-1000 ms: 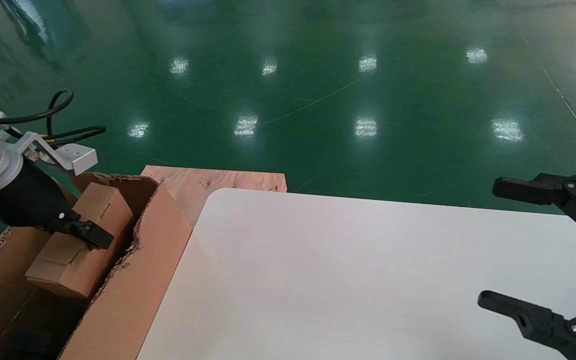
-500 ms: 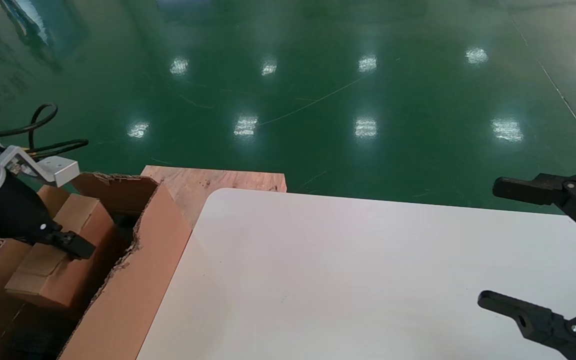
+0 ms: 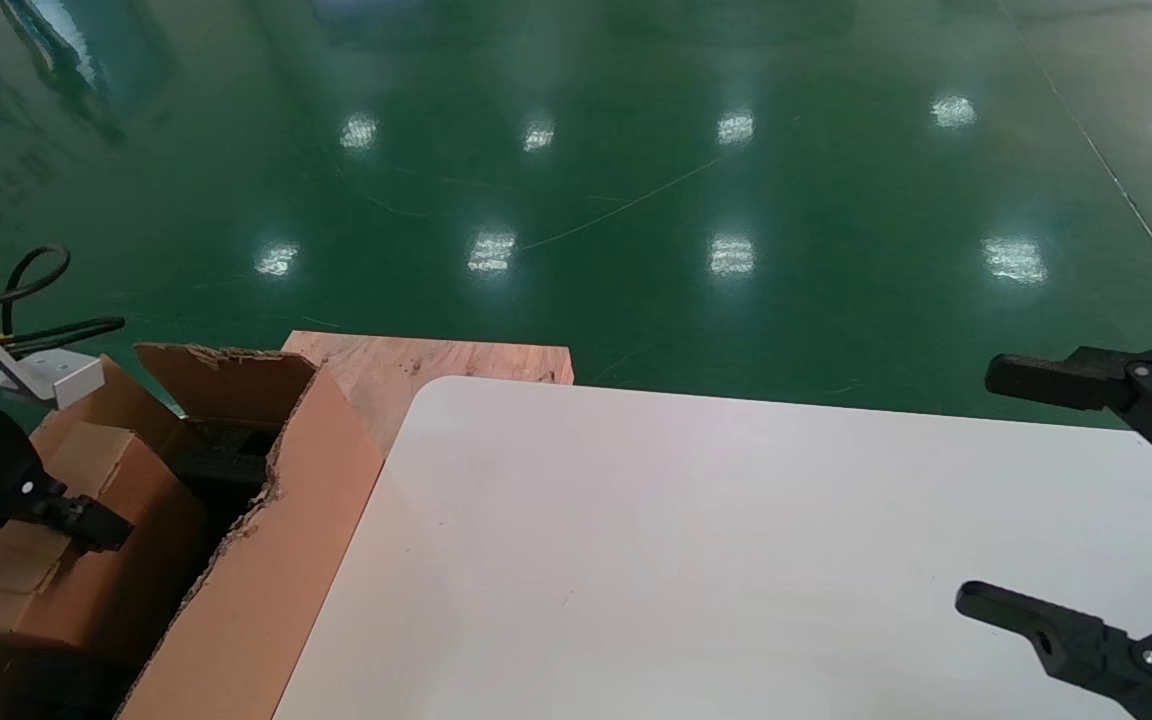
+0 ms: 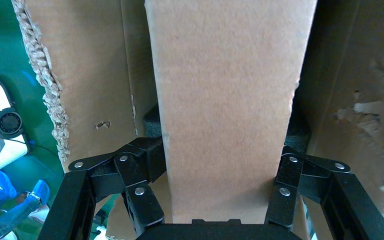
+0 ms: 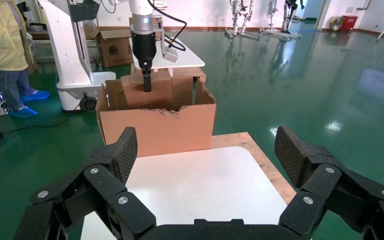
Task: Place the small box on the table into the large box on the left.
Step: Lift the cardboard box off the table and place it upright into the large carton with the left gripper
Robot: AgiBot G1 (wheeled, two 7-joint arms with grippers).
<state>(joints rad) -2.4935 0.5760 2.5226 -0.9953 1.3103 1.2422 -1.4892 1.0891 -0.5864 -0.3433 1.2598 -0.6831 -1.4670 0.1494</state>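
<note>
Over the carton (image 3: 266,560) at far left, the left gripper (image 4: 222,172) has its jaws closed on the box (image 4: 230,100), one finger (image 4: 140,175) on each long side. Box is plain brown cardboard, rectangular, with a lighter-looking top face in the head view (image 3: 46,560). It hangs tilted within the carton's open top, partly below the ragged torn rim; whether it touches anything inside cannot be told. Carton is tall corrugated brown, with something dark showing inside near its far wall. It stands just beside the white table (image 3: 736,560), by the rounded corner. A wooden board (image 3: 416,362) lies behind that corner. Right gripper (image 3: 1066,505) sits at the table's right edge, jaws spread wide, holding nothing. Green glossy floor (image 3: 576,200) beyond.
</note>
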